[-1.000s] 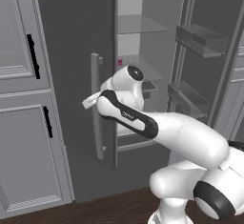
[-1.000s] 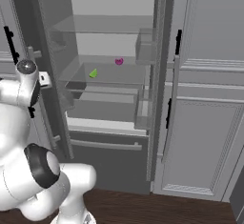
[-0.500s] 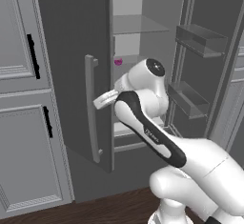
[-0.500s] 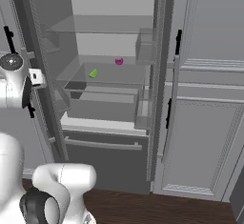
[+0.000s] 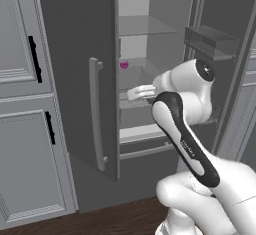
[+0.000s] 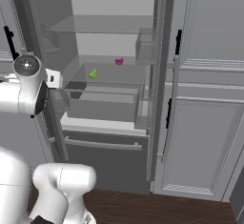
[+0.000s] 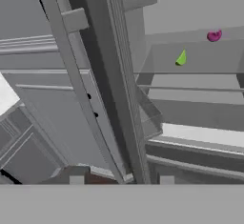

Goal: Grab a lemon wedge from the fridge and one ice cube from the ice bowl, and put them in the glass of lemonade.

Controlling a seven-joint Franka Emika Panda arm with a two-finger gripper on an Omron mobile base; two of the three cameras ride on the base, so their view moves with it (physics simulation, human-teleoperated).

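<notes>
Inside fridge, one lemon wedge, one magenta item

Light is even and flat, with no clear source, glare or hard shadows. The fridge interior reads mid-grey, its back wall paler near the top; the door face is darker. Edges look soft and slightly jagged, as in a low-resolution render. The hand view seems blurriest, perhaps from upscaling. No bending shows at the picture edges.
</notes>
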